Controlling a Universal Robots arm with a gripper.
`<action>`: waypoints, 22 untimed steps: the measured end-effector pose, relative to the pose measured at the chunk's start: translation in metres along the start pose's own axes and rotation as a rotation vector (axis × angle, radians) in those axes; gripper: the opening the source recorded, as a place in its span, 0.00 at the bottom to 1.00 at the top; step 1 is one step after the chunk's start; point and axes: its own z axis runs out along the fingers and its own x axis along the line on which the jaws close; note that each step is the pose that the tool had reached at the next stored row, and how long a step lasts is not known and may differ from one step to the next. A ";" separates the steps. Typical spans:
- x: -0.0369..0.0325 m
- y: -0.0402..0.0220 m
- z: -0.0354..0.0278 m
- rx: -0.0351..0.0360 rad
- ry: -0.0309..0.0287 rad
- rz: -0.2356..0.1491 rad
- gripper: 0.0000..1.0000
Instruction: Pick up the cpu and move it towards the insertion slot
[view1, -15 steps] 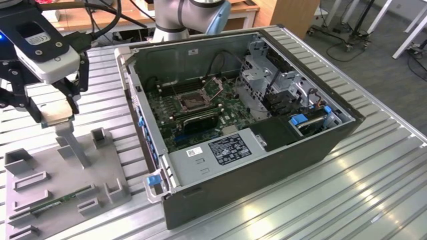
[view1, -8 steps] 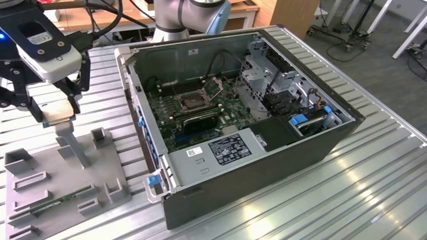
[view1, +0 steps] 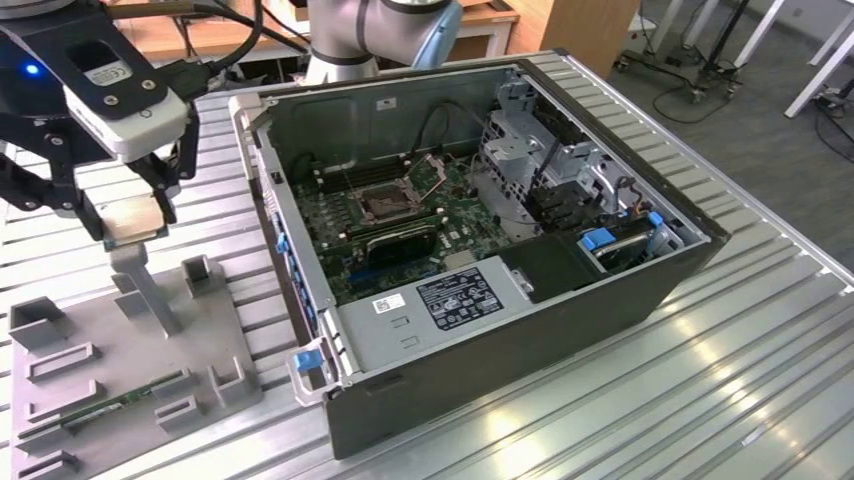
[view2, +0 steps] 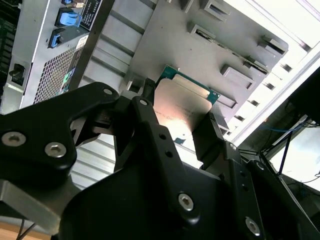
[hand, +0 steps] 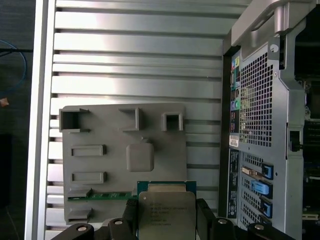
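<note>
Gripper: jaws closed on two opposite edges of the cpu, holding it clear above the grey fixture plate.
Cpu: in the air at the exterior view's left, well apart from the insertion slot.
Insertion slot: on the motherboard inside the open computer case.
Memory stick: lying in the plate's near holder.
</note>
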 end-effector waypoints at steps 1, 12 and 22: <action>-0.0020 -0.0001 0.0000 0.0000 0.0000 0.000 0.55; -0.0287 -0.0005 -0.0001 0.0000 0.0001 0.000 0.55; -0.0565 -0.0011 -0.0002 0.0000 0.0000 0.000 0.55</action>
